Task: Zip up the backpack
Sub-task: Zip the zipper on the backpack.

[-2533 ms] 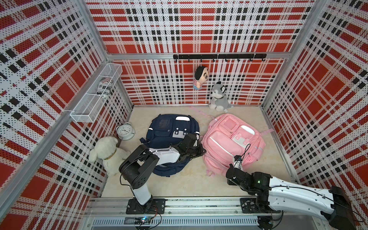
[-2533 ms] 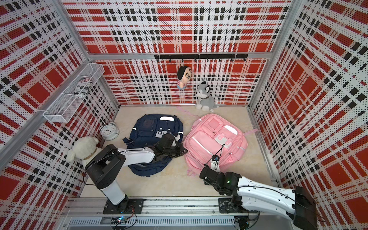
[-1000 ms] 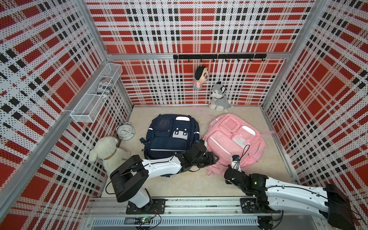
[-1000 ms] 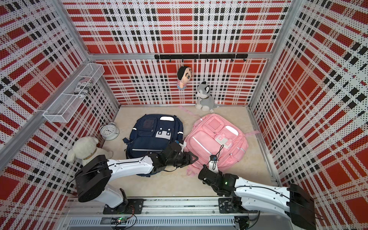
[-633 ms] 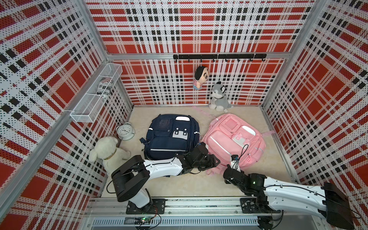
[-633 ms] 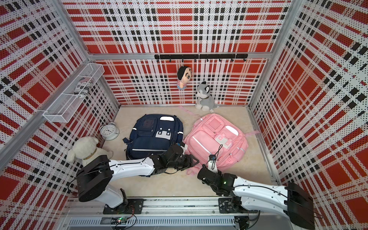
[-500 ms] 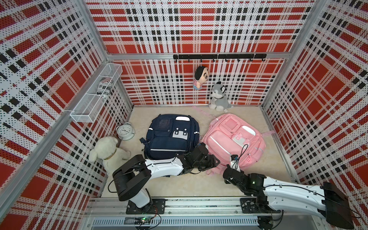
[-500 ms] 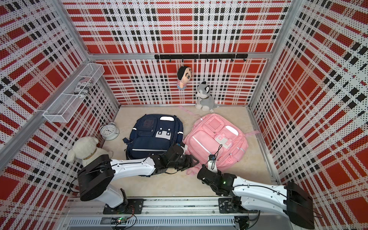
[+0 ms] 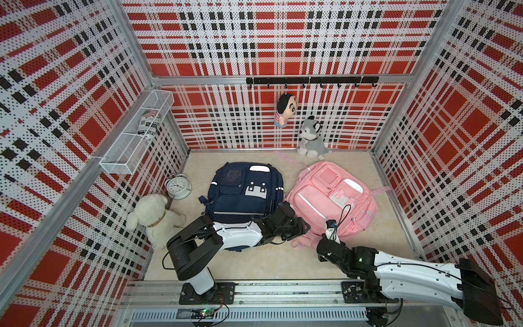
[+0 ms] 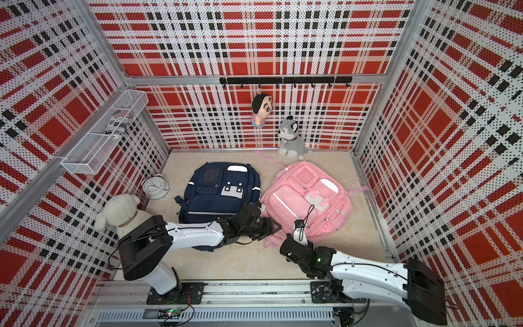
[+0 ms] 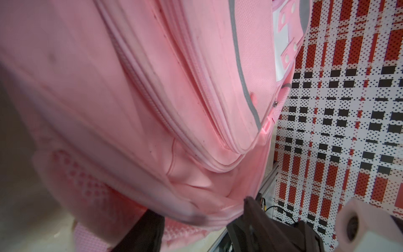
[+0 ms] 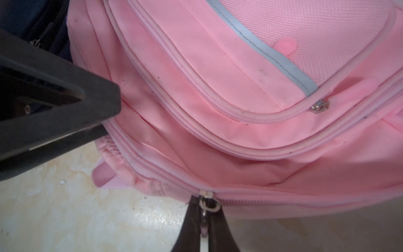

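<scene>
The pink backpack [image 9: 331,198] [image 10: 305,195] lies flat on the right of the floor. My right gripper [image 9: 325,240] [image 10: 291,240] [image 12: 204,220] is at its near edge, shut on the zipper pull that hangs from the metal slider [image 12: 206,196]. My left gripper [image 9: 300,226] [image 10: 276,226] [image 11: 200,220] sits at the pack's near left corner. Its jaws stand apart with a fold of pink fabric between the fingers [image 11: 255,218]. One black left finger [image 12: 65,104] shows in the right wrist view, pressed against that corner. A second metal slider [image 12: 319,107] sits on the front pocket's zipper.
A navy backpack [image 9: 244,195] lies left of the pink one, partly under my left arm. A white plush dog [image 9: 152,218] and an alarm clock [image 9: 178,186] are by the left wall. A husky plush [image 9: 310,138] and a hanging doll [image 9: 284,110] are at the back. A wire shelf [image 9: 135,136] juts out.
My left arm swung from the navy backpack across to the pink pack's near left corner, and its jaws have opened wide. The right gripper, still on the pull, shifted slightly left.
</scene>
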